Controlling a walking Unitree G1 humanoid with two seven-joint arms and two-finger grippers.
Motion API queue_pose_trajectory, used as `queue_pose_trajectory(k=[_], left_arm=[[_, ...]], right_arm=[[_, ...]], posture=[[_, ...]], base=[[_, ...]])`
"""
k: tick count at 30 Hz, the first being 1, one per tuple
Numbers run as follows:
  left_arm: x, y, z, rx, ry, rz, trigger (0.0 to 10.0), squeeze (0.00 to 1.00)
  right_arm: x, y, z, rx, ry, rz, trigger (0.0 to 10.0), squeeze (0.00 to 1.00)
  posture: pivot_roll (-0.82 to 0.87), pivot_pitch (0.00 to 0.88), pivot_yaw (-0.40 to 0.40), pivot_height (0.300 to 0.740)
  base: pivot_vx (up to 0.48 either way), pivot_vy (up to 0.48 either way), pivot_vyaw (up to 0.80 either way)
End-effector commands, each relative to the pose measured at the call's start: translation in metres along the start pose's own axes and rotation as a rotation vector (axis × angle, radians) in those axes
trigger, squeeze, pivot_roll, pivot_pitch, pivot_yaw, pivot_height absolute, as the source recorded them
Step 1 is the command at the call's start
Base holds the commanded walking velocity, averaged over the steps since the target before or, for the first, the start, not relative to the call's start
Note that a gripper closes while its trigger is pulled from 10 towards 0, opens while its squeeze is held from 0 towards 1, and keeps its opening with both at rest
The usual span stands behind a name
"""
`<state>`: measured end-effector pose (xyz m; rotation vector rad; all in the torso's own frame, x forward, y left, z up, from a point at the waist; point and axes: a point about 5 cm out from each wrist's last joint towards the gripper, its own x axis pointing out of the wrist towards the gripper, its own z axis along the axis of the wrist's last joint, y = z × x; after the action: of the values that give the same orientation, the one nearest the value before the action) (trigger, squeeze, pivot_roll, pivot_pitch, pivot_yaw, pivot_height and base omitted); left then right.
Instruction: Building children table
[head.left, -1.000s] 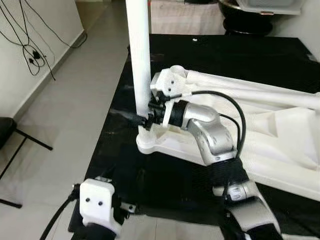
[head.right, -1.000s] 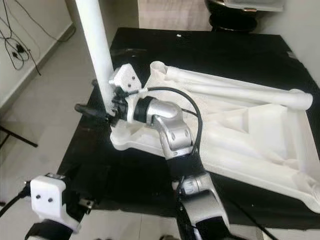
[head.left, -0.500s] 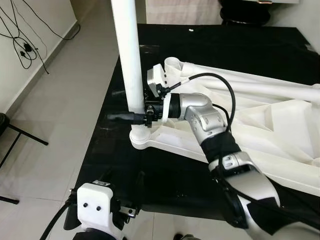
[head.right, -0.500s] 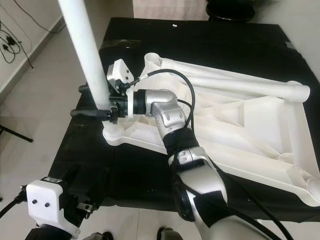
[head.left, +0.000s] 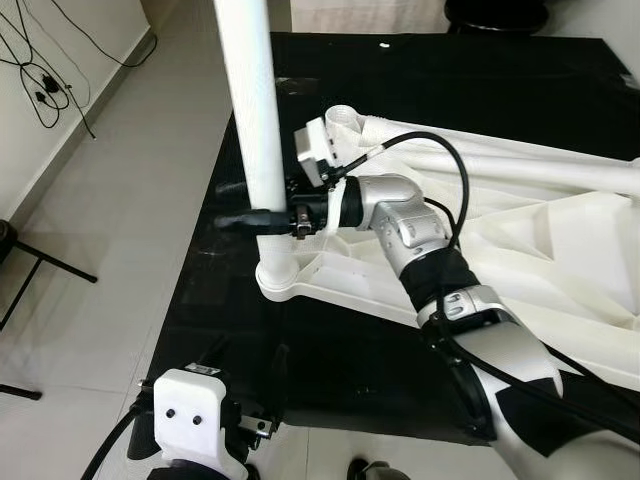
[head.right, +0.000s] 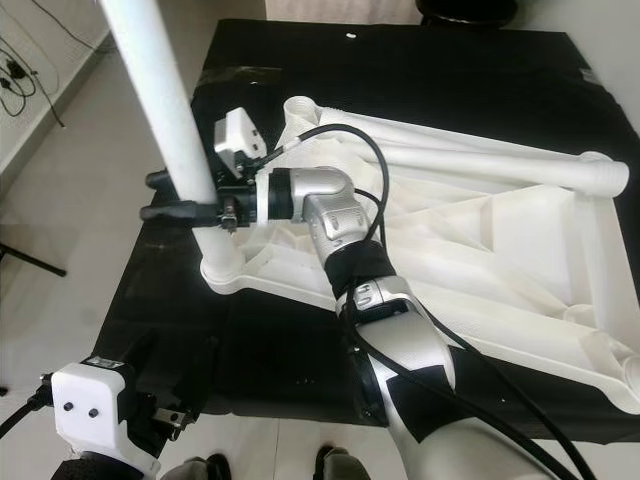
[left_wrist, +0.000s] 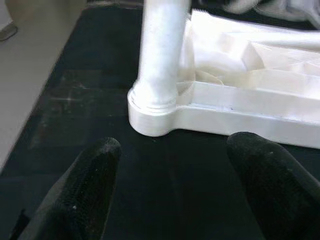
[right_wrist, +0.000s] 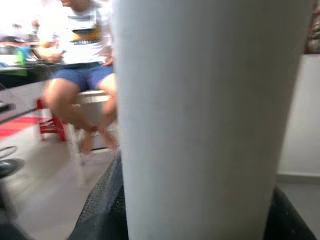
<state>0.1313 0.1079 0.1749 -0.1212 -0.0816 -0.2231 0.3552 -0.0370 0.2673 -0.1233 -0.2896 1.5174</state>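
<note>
The white children's table top (head.left: 560, 240) lies upside down on a black mat (head.left: 330, 350). A white table leg (head.left: 250, 110) stands upright in the corner socket (head.left: 280, 283) at the near left. My right gripper (head.right: 178, 197) is shut on this leg just above the socket, one black finger on each side of it (right_wrist: 102, 205). My left gripper (left_wrist: 175, 195) hangs low at the mat's near edge, open and holding nothing, facing the socket (left_wrist: 150, 117).
Another white leg (head.left: 520, 175) lies across the table top. Grey floor tiles run along the left, with cables (head.left: 40, 80) by the wall and a black stand (head.left: 40, 265). A seated person (right_wrist: 80, 60) is in the background. Shoes (head.right: 335, 465) show at the mat's near edge.
The head views have shifted as the camera moved. My right gripper has turned a little while it stays shut on the leg. The left arm has hardly moved.
</note>
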Motion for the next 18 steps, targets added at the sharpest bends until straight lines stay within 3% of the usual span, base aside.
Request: queue_pose_trajectory(k=[1,2,4,5,6,8,9,12,15,18], left_arm=[[-0.002,0.000,-0.002,0.001,0.018,0.005,10.0,0.00],[-0.002,0.000,-0.002,0.002,0.016,0.005,10.0,0.00],[-0.002,0.001,-0.002,0.002,0.016,0.005,10.0,0.00],[-0.001,0.002,-0.002,0.004,0.014,0.007,10.0,0.00],[-0.001,0.002,-0.002,0.004,0.014,0.007,10.0,0.00],[0.001,0.004,-0.001,0.007,0.009,0.009,10.0,0.00],[0.002,0.005,-0.002,0.010,0.007,0.009,10.0,0.00],[0.004,0.006,-0.003,0.012,0.004,0.009,10.0,0.00],[0.009,0.008,-0.005,0.018,-0.001,0.009,10.0,0.00],[0.011,0.009,-0.005,0.020,-0.005,0.013,10.0,0.00]], right_arm=[[-0.014,0.000,-0.010,0.020,0.027,-0.117,0.0,0.00],[-0.029,0.003,-0.021,0.073,0.081,-0.306,0.0,0.00],[-0.031,0.004,-0.023,0.087,0.095,-0.347,0.0,0.00],[-0.037,0.019,-0.039,0.124,0.154,-0.664,0.0,0.00],[-0.037,0.019,-0.039,0.124,0.154,-0.664,0.0,0.00],[-0.053,0.061,-0.052,0.108,0.266,-0.997,0.0,0.00],[-0.050,0.068,-0.054,0.102,0.275,-1.049,0.0,0.00],[-0.041,0.066,-0.054,0.077,0.258,-1.018,0.0,0.00],[-0.022,0.051,-0.051,0.060,0.211,-0.980,0.0,0.00],[-0.012,0.052,-0.048,0.077,0.209,-0.942,0.0,0.00]], posture=[[0.13,0.250,-0.053,0.740],[0.13,0.246,-0.060,0.740],[0.13,0.246,-0.060,0.740],[0.11,0.235,-0.062,0.740],[0.11,0.235,-0.062,0.740],[0.11,0.234,-0.053,0.740],[0.11,0.222,-0.041,0.740],[0.10,0.200,-0.035,0.740],[0.11,0.185,-0.037,0.740],[0.11,0.174,-0.041,0.740]], base=[[0.000,0.000,0.00],[0.000,0.000,0.00],[0.000,0.000,0.00],[0.000,0.000,0.00],[0.000,0.000,0.00],[0.000,0.000,0.00],[0.000,0.000,0.00],[0.000,0.000,0.00],[0.000,0.000,0.00],[0.000,0.000,0.00]])
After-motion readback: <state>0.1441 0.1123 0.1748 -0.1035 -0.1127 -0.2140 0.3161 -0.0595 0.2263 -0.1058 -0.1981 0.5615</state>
